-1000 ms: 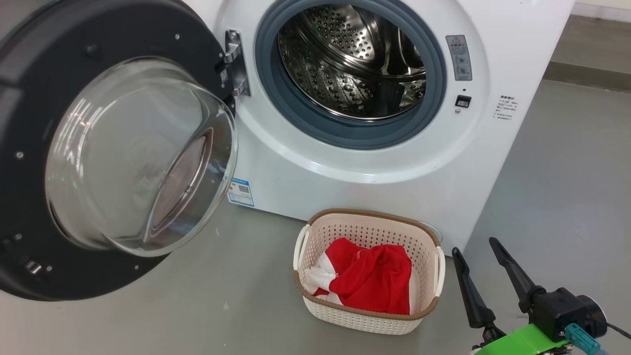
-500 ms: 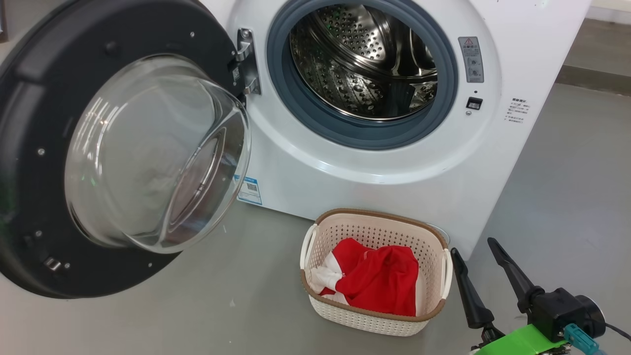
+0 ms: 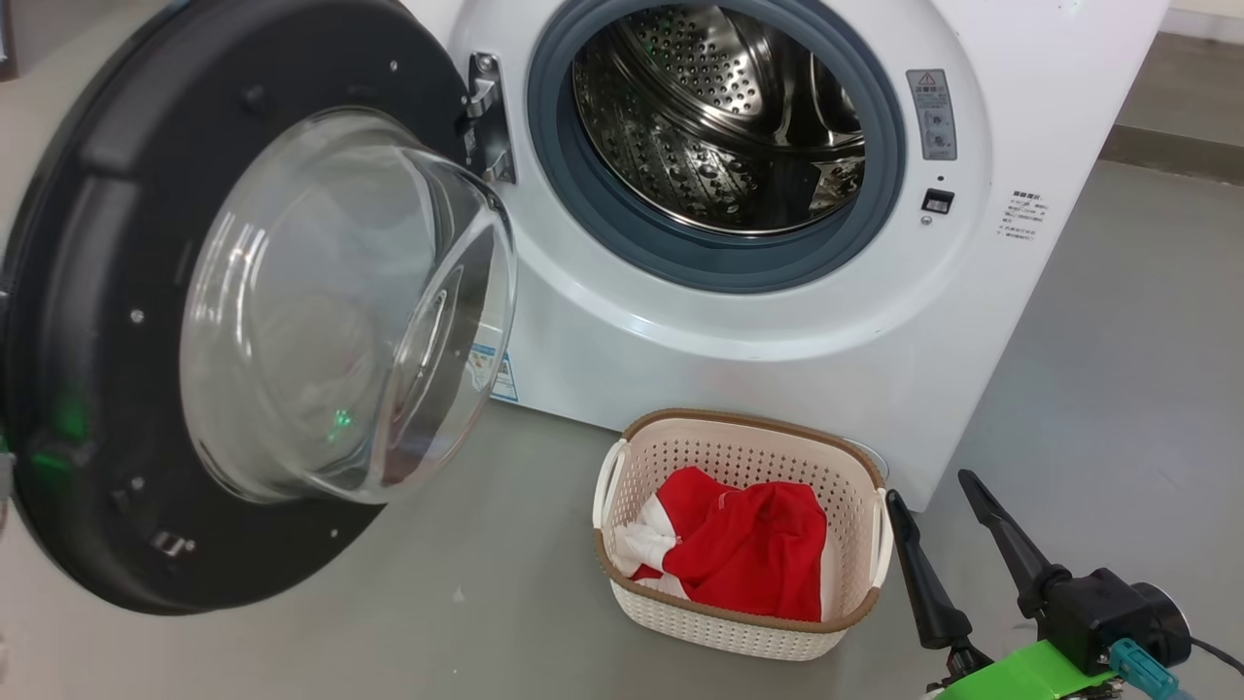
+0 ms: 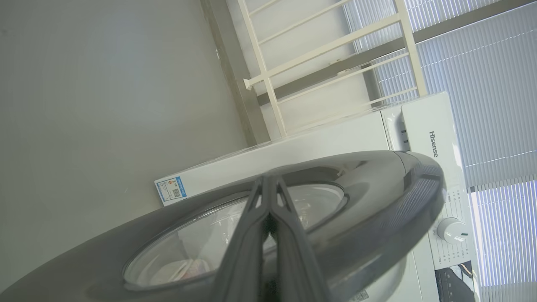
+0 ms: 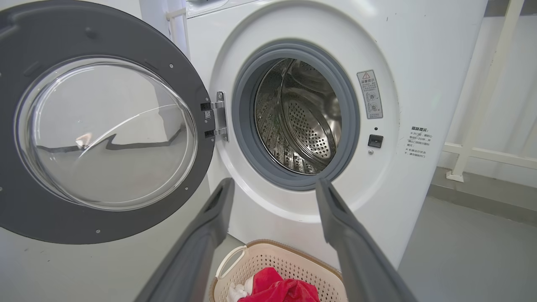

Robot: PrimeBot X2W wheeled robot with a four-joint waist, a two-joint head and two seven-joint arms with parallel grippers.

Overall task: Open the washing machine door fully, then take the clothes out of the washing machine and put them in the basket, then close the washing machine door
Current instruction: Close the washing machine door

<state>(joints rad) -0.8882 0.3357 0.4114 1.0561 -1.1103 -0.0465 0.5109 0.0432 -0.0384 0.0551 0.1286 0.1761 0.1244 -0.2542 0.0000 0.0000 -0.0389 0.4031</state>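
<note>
Looking down from the head view: washing machine (image 3: 680, 331) has its round opening uncovered, with the grey gasket (image 3: 593, 228) and perforated steel drum (image 3: 719, 126) in plain sight. Washing machine door (image 3: 107, 321) hangs swung out on the hinge (image 3: 483, 92) at the opening's left, inner side toward the camera. Its glass bowl (image 3: 340, 311) bulges out and covers part of the blue label (image 3: 502, 374). Basket (image 3: 748, 420) sits on the grey floor (image 3: 1118, 389), close in front of the machine and below the opening. Clothes (image 3: 748, 549), red with white trim, lie inside the basket. Right gripper (image 3: 930, 486) is at lower right, next to the basket's right handle in this view. Its fingers are spread with nothing between them.

Left wrist view: left gripper (image 4: 268, 180) is clenched, its two fingers pressed together with nothing held. Behind them is the door's glossy dark outer face and window, seen almost edge-on. Cannot tell whether the tips touch the door. The machine's top panel with a white knob (image 4: 451, 230) is at right. A pale railing (image 4: 335, 46) and window blinds (image 4: 482, 63) are beyond.

Right wrist view: right gripper is released, its fingers wide apart and empty, pointing at the machine front under the opening. Door stands open at left and the steel drum is visible. Basket with the red clothes is at the bottom edge, between the two fingers.
</note>
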